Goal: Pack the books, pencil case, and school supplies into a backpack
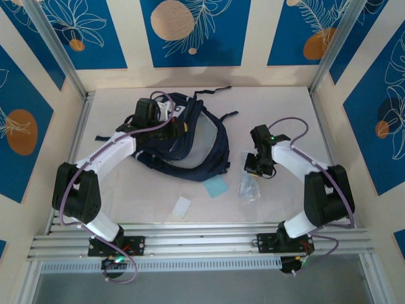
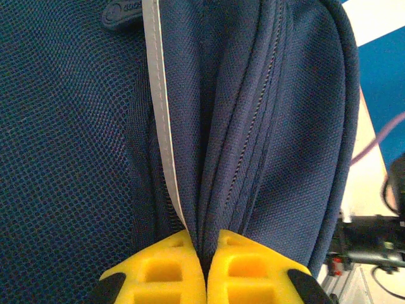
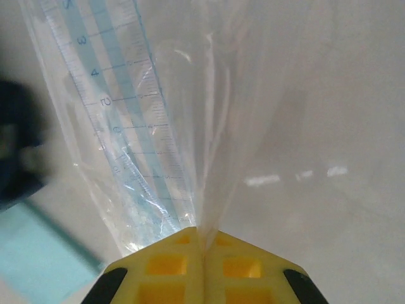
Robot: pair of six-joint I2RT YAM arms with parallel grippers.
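- the left gripper (image 2: 205,256) has its yellow fingers (image 2: 168,266) pressed together on a fold of the backpack (image 2: 272,126). navy fabric rises straight out of the seam between them.
- a light grey trim stripe (image 2: 161,126) runs down the backpack cloth and ends at the left finger. a stitched zipper line lies just beside the pinched fold, on its right.
- from above, the backpack lies crumpled on the table (image 1: 139,190), left of centre and towards the back. the left arm reaches over it from the near left, so the bag sits directly under and around that gripper.
- the right gripper (image 3: 204,250) is closed on the edge of a clear plastic bag (image 3: 253,114). the film fans up and away from its fingertips.
- inside the bag, a see-through ruler (image 3: 120,107) with blue markings lies slanted, its lower end just left of the clamped edge.
- the overhead view puts the bag on the table right of the backpack, apart from it, directly below the right gripper.
- a light-blue pad (image 1: 216,186) lies flat between the backpack's near edge and the plastic bag, just left of the right gripper.
- a white piece (image 1: 182,206) lies nearer the arm bases, apart from both grippers.
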